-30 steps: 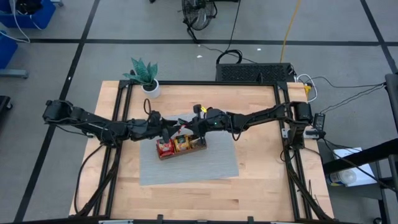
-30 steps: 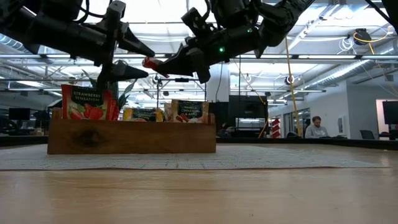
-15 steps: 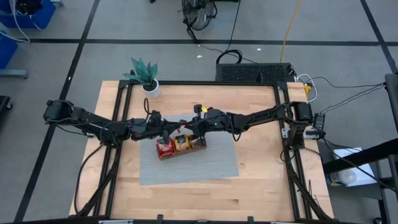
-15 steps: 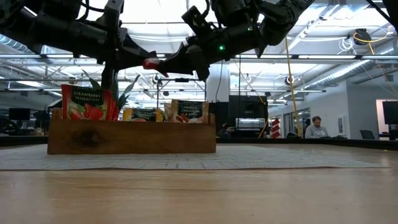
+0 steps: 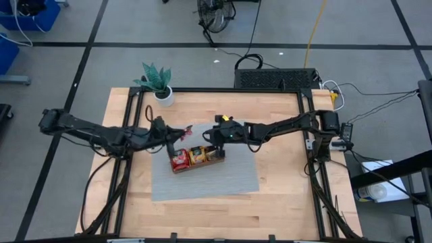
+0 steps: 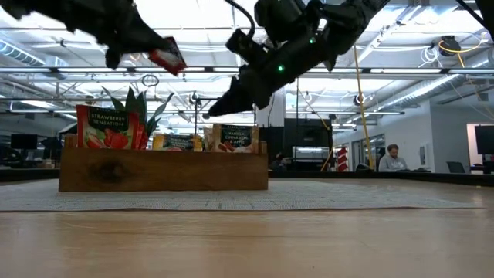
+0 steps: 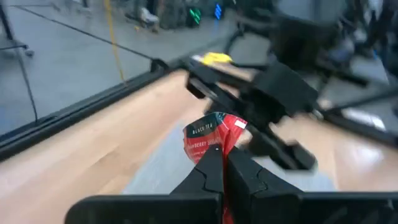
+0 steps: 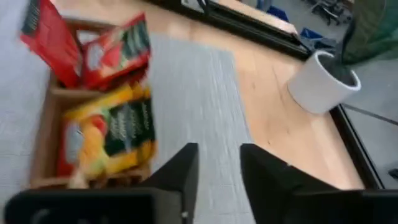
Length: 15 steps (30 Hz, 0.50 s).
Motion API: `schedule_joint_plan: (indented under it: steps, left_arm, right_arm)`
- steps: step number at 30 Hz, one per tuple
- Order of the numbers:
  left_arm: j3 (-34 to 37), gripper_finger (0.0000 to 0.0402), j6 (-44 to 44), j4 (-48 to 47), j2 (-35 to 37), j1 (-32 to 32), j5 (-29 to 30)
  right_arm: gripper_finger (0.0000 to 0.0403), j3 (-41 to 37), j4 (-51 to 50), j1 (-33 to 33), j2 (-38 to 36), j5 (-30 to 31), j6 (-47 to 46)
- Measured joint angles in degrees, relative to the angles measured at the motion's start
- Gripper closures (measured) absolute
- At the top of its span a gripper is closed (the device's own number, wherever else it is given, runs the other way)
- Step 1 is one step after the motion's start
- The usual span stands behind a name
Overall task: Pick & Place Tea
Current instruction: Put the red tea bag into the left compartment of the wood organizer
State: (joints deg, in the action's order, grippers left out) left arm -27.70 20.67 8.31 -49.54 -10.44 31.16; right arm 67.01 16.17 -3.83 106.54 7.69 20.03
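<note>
I am looking down at the table from above. My left gripper is sitting just left of the middle of the frame, above the upper left corner of the wooden tray. It is pinching a red tea sachet tight between its two fingers (the sachet is up in the air, not touching the tray). In the left wrist view the same red sachet is sticking up from between the squeezed dark fingers, and the right arm is showing blurry behind it.

My right gripper is hanging near the middle of the frame, just above the tray's upper edge. Its fingers are standing a little apart with nothing between them. In the low view it is pointing down toward the tray from the upper middle of the frame.

The other tea sachets are standing in the tray: red ones at its left end and yellow ones in the middle. The tray is resting on a grey mat. A small potted plant is standing at the upper left of the table.
</note>
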Motion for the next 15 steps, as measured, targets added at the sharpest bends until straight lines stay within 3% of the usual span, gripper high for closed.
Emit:
schedule_joint_plan:
  steps: [3,6,15]
  left_arm:
    - [-4.63,0.0399,0.14,-13.42,0.59,-3.21,0.31]
    - [-8.06,0.0400,5.57,-25.43,-1.67,-6.82,0.33]
    - [-10.56,0.0400,11.43,-35.79,-9.17,-14.57,-7.18]
  right_arm:
    - [0.0259,-0.09,-4.88,-0.60,-0.79,-0.06,-0.33]
    - [0.0231,-0.21,-9.58,-1.58,-2.86,2.21,0.18]
    - [0.0216,-5.01,-9.59,-4.63,-15.38,4.28,0.61]
